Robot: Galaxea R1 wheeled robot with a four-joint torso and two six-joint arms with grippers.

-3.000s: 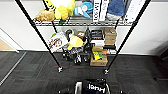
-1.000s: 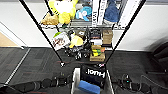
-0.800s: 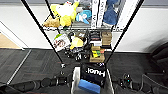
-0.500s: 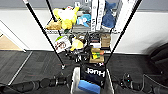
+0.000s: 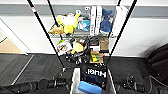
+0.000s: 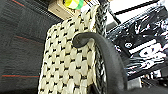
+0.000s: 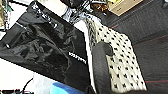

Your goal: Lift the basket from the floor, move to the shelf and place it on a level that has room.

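From the head view the left arm comes in low along the dark floor and ends against the left wall of the basket; the basket sits between both arms, directly before the shelf, whose middle tiers are crowded with plush toys, books and boxes.

The left wrist view adds what the head camera cannot: the cream knobbly weave close up, with a dark curved finger of the left gripper hooked over the dark rim, so that side wall lies right against the claw. It seems clamped on the rim, though the other finger is hidden, so I cannot tell for certain.

Inside the basket, the black pouch stands with its white lettering, and a blue block lies nearer the robot.

The right wrist view gives the pouch from the other side, the weave outside it, and a dark finger lying over the right rim; whether that claw is closed is likewise unclear. The right arm reaches the basket's right wall.
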